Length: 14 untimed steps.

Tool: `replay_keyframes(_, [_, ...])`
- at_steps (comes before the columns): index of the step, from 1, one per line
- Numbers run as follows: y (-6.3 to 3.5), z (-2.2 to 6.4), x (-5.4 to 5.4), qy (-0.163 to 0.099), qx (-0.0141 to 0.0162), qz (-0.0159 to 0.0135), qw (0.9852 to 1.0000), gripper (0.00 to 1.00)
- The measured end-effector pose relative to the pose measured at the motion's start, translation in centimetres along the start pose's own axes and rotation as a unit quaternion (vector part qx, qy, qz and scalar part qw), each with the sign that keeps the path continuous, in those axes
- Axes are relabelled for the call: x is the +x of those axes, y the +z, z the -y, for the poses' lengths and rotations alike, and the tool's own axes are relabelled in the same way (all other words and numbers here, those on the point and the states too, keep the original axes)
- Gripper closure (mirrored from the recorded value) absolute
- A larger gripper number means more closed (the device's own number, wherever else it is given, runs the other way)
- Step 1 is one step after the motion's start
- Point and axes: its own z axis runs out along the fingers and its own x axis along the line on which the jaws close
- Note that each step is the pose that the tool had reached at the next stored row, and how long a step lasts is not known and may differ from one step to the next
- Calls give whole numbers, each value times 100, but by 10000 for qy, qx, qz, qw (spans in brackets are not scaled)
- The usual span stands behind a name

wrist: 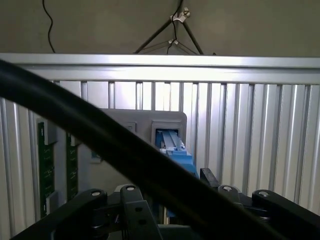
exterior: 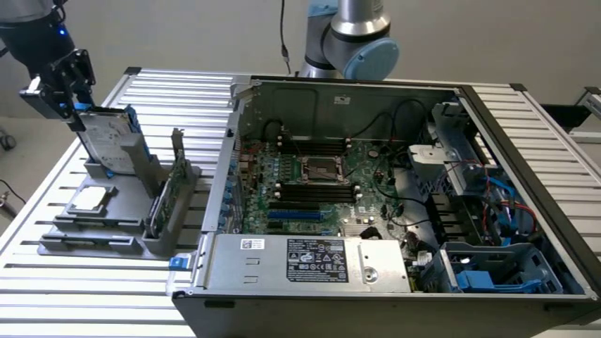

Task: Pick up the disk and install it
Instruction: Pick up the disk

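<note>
We log the disk [exterior: 105, 135] standing on edge in the grey moulded holder [exterior: 112, 243] on the ribbed aluminium desk [exterior: 56, 296] — at nine o'clock of the open computer case [exterior: 357, 105] in the exterior view. The gripper [exterior: 72, 113] sits at the disk's eleven o'clock, just by its top edge, fingers spread wide, gripping nothing. We judge the disk stiff, dense and smooth-faced — likely slippery and shock-sensitive. The blue plastic rails [wrist: 175, 150] look softer; we would pinch across the flat faces near the top.
</note>
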Motion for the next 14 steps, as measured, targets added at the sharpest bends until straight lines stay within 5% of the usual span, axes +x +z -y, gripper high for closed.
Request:
replay_keyframes(11, [36, 1, 0, 0, 13, 45, 10000, 46])
replay_keyframes(14, [36, 0, 0, 0, 13, 54, 10000, 55])
